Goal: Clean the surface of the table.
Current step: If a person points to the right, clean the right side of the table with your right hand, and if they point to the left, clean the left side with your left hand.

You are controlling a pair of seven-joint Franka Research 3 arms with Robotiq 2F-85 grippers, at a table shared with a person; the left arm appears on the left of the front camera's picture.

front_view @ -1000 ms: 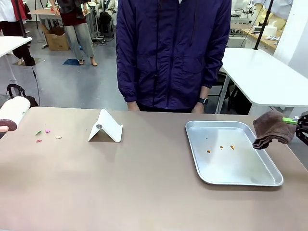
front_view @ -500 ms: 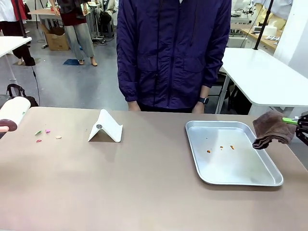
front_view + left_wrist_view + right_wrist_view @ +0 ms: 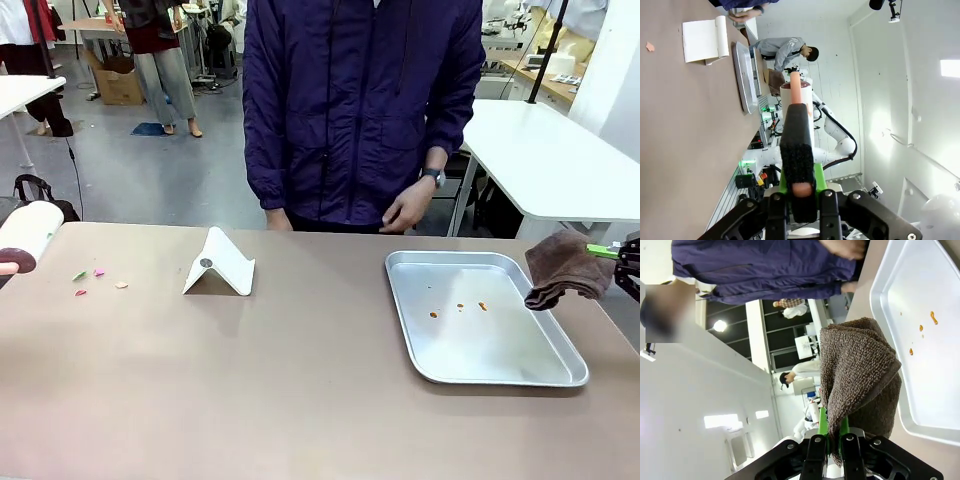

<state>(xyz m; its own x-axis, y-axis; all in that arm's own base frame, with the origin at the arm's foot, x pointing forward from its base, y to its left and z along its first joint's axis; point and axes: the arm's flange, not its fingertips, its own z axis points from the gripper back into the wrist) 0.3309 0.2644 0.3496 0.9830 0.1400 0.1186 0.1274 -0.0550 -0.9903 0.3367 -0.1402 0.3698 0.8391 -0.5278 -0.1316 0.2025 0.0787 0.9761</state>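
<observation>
The worktop (image 3: pixel 300 400) is a wide rectangular slab with a smooth, matte brownish-taupe top, lying level and spanning the scene from left to right. A few small coloured scraps (image 3: pixel 99 272) dirty its far left part.

I count one table (image 3: pixel 300 400), one metal tray (image 3: pixel 500 350) at the right, one white folded stand (image 3: pixel 222 265) left of centre, one brown cloth (image 3: pixel 565 268) at the right edge and one lint roller (image 3: pixel 30 232) at the left edge. Four small scraps (image 3: pixel 99 271) lie at the left. I see three orange crumbs (image 3: pixel 460 306) and one tinier speck (image 3: pixel 431 287) in the tray.
</observation>
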